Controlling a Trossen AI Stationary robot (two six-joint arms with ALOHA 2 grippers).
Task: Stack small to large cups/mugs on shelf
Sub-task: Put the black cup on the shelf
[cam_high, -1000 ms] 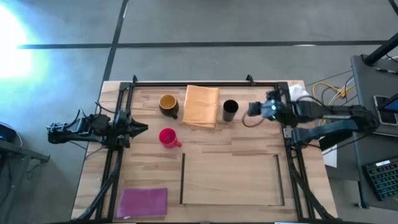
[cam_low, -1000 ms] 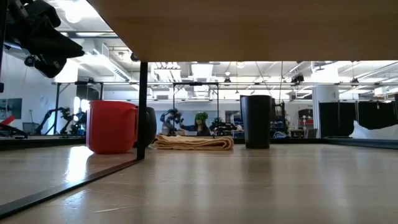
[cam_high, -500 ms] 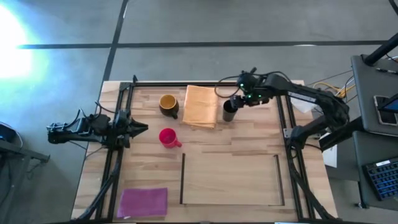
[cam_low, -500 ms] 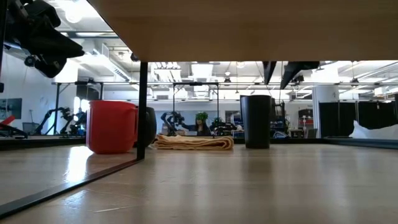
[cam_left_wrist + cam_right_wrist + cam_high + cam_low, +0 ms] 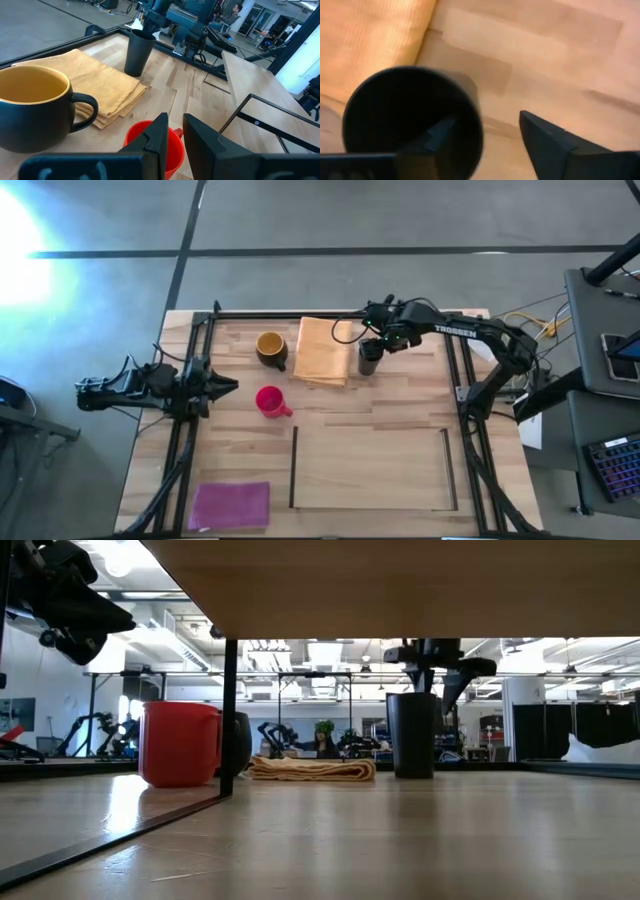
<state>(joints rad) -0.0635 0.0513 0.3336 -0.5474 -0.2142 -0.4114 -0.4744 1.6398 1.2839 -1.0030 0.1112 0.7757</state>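
Observation:
Three mugs stand upright on the table's far half. The black cup (image 5: 369, 357) is beside the orange cloth (image 5: 325, 350), the dark brown mug with a yellow inside (image 5: 270, 347) is left of that cloth, and the pink-red mug (image 5: 268, 400) is nearer. My right gripper (image 5: 378, 343) hangs open over the black cup (image 5: 405, 115), pointing steeply down. One finger (image 5: 440, 135) is over the cup's mouth and the other (image 5: 545, 135) is outside its wall. I cannot tell whether it touches the cup. My left gripper (image 5: 175, 132) waits at the left edge, its fingers a little apart around nothing.
The shelf (image 5: 370, 470), a pale-wood rectangle edged by dark strips, lies at the near middle with nothing on it. A magenta cloth (image 5: 230, 505) lies at the near left corner. Dark frame rails run along the table's left, right and far edges.
My right gripper has moved a short way leftward, from just right of the black cup to above it. It has tipped from a slant to pointing steeply down and has sunk toward the cup's rim. The mugs have stayed in place.

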